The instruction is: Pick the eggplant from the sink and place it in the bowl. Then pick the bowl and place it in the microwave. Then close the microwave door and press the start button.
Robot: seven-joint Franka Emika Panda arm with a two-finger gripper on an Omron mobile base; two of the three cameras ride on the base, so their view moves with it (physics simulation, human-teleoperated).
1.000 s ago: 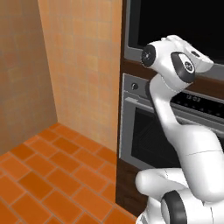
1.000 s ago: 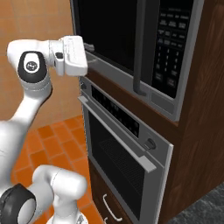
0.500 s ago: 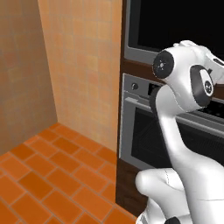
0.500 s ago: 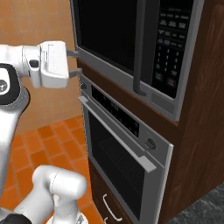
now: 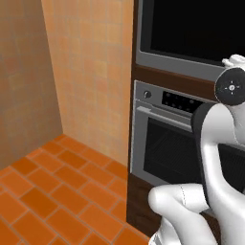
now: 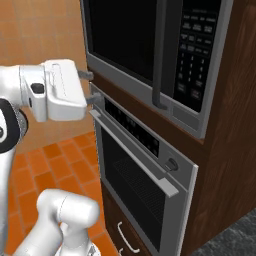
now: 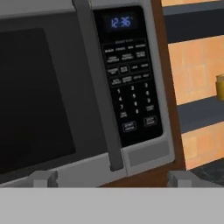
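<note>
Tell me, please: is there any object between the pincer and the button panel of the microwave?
Nothing visible. The open pincer holds nothing, and the hand view looks straight at the microwave with its closed door and the button panel unobstructed.

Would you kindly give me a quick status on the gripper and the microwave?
Gripper open, empty, off the microwave's lower left corner. Microwave door shut; keypad faces the hand camera, untouched. Nothing in the way.

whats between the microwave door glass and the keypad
A dark vertical door handle stands between the microwave door glass and the keypad, as the hand view shows; the right base view shows it too.
</note>
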